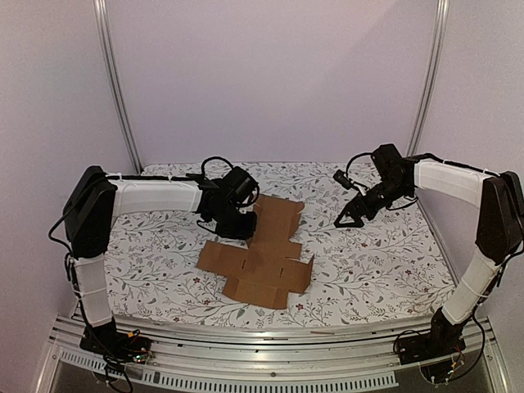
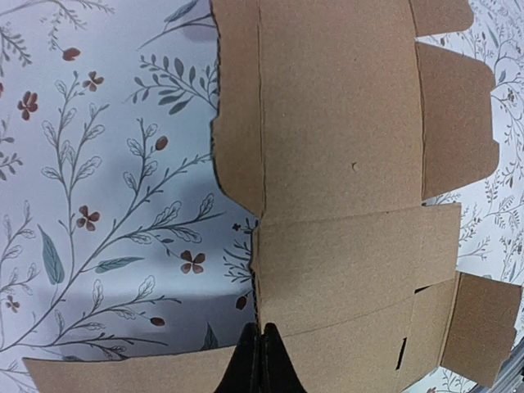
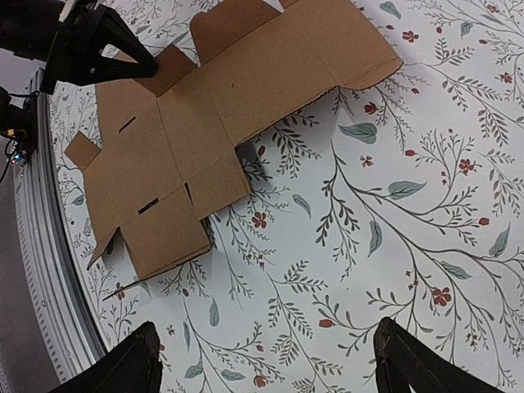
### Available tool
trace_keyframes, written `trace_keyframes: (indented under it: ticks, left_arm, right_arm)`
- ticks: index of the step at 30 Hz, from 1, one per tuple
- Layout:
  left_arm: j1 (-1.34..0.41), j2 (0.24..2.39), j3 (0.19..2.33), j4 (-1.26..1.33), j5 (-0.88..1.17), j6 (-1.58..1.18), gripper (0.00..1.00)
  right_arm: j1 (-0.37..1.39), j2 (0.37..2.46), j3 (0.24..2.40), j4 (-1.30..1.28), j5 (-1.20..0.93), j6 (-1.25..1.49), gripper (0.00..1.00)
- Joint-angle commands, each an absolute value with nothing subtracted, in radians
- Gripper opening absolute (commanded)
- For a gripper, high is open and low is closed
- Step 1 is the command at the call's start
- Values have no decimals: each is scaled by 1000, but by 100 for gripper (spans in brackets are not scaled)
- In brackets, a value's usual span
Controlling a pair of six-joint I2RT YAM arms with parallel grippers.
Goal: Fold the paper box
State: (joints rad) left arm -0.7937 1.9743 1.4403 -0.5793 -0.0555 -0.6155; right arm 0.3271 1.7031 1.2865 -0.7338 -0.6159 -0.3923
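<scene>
1 paper box [image 1: 264,260] lies flat and unfolded, flaps spread, near the middle of the flower-patterned desk [image 1: 377,270]. At its left edge the left hand [image 2: 262,364] is closed tight, its tips meeting on the cardboard beside a crease; whether they pinch a flap I cannot tell. Right of the box and apart from it, the right hand [image 3: 262,368] hovers above the desk, spread wide, holding nothing.

Soft, even light; faint shadows; wide-angle distortion in wrist views.
</scene>
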Motion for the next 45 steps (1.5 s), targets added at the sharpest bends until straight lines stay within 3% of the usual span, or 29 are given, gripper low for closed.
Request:
trace_keyframes:
  ticks: [1, 10, 17, 26, 34, 40, 45]
  left_arm:
    - [-802, 1951, 1418, -536, -54, -592, 0]
    - [-803, 1949, 1440, -517, -37, -492, 0]
    - [-791, 1962, 1522, -623, 22, -226, 0]
    - [-793, 1994, 1573, -679, 169, -97, 0]
    - [-811, 2106, 1783, -888, 174, 305, 0]
    - [-811, 2288, 2037, -1104, 200, 350, 0]
    - [-826, 2299, 2039, -1105, 269, 371, 0]
  right_arm:
    - [334, 1707, 1310, -756, -620, -385, 89]
    - [334, 1698, 1312, -764, -611, -393, 90]
    - [333, 1688, 1313, -773, -606, -400, 90]
    - [333, 1690, 1315, -779, -603, -408, 90]
    - [334, 1685, 1319, -790, -601, -410, 90]
    - [333, 1680, 1318, -791, -600, -414, 90]
    - [333, 1687, 1319, -795, -601, -416, 90]
